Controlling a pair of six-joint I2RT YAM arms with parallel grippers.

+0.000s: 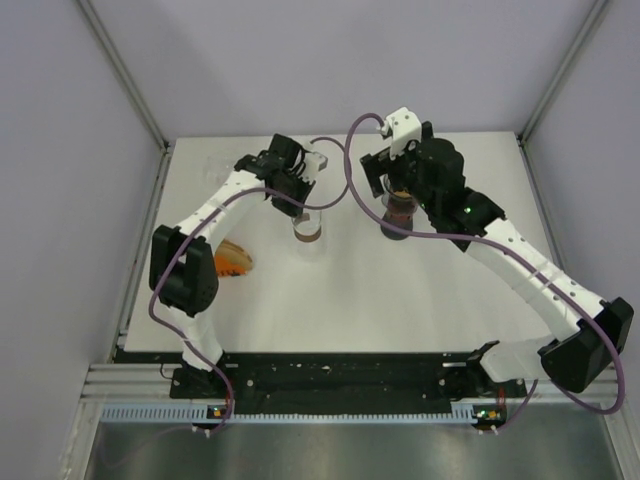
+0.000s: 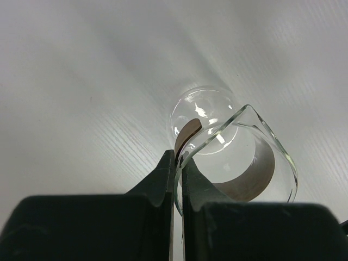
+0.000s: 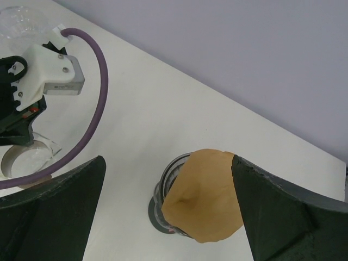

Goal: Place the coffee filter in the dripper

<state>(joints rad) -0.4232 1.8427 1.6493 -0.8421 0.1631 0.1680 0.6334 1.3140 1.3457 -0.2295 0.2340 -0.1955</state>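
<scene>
A brown paper coffee filter (image 3: 209,204) lies tilted over the top of the ribbed glass dripper (image 3: 163,198), covering its right side and leaving its left rim showing. My right gripper (image 3: 168,160) is open and empty just above them, with the jaws on either side of the filter. In the top view the filter (image 1: 400,204) and dripper (image 1: 393,229) sit under the right gripper (image 1: 395,188) at the table's back middle. My left gripper (image 2: 178,163) is shut on the rim of a glass carafe (image 2: 255,157) with a brown band.
The carafe (image 1: 308,229) stands left of the dripper, held by the left gripper (image 1: 298,203). An orange-brown pile (image 1: 233,260), perhaps more filters, lies at the left by the left arm. The left arm's purple cable (image 3: 98,103) and white camera housing (image 3: 51,70) hang close by.
</scene>
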